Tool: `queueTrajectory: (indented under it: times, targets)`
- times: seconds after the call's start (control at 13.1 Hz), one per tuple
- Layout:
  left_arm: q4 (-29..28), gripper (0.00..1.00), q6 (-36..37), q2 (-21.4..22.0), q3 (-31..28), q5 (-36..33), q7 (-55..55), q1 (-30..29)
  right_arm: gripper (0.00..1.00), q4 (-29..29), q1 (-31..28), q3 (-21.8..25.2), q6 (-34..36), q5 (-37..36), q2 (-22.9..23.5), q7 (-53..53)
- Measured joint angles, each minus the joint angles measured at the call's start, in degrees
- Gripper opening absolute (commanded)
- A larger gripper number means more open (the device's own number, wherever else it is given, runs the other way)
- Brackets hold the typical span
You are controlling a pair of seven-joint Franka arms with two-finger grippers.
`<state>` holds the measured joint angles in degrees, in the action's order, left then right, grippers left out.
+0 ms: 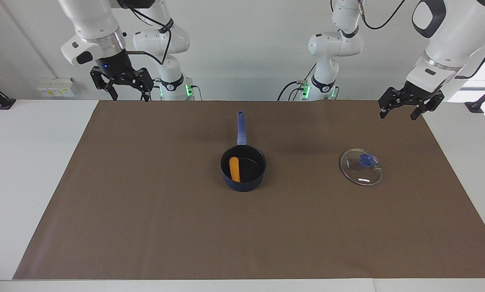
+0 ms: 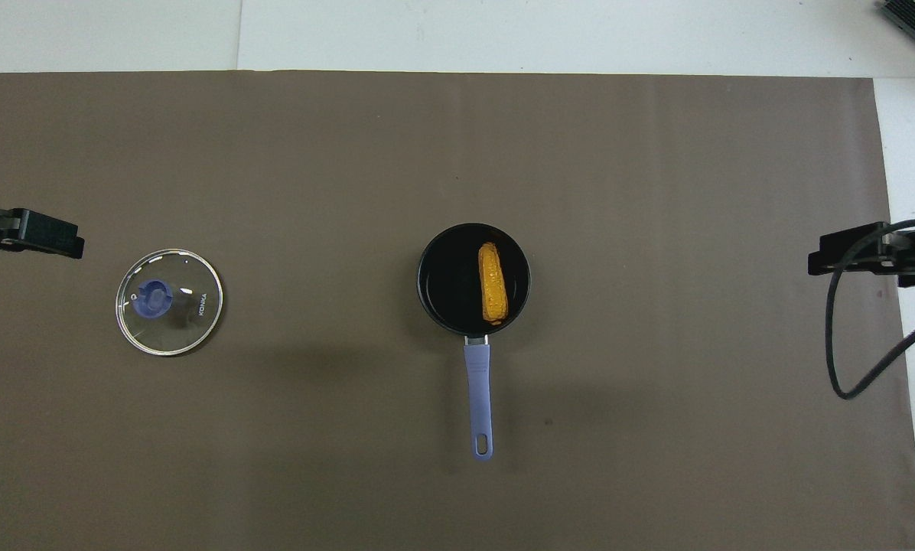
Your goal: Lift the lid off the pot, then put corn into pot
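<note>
Both grippers, left (image 1: 402,109) and right (image 1: 125,87), hang spread and empty; orange-yellow ridged corn cob (image 1: 234,169) lies in the navy saucepan (image 1: 243,180), glass blue-knobbed lid (image 1: 361,166) beside, leaving little risk.

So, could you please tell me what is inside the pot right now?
Only the corn lies in the uncovered pot; the patch of pot floor beneath it is hidden.

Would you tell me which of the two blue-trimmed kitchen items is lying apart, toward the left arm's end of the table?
The lid: it lies flat alone there, while the pot sits mid-table.
</note>
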<state>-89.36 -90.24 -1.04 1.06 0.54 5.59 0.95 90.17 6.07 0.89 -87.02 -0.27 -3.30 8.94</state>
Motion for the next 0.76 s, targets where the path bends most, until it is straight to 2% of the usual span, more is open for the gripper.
queueTrajectory:
  times: [0.38,0.76]
  targets:
    - [0.2,1.00,1.0,0.5,0.2,0.0,0.0,0.1,1.00,-1.0,-1.2,0.8,0.0,0.4,-0.3,0.0]
    - [0.2,1.00,1.9,0.6,0.3,0.0,0.0,0.1,1.00,-1.1,-5.0,-1.5,0.0,1.2,-0.3,-1.6]
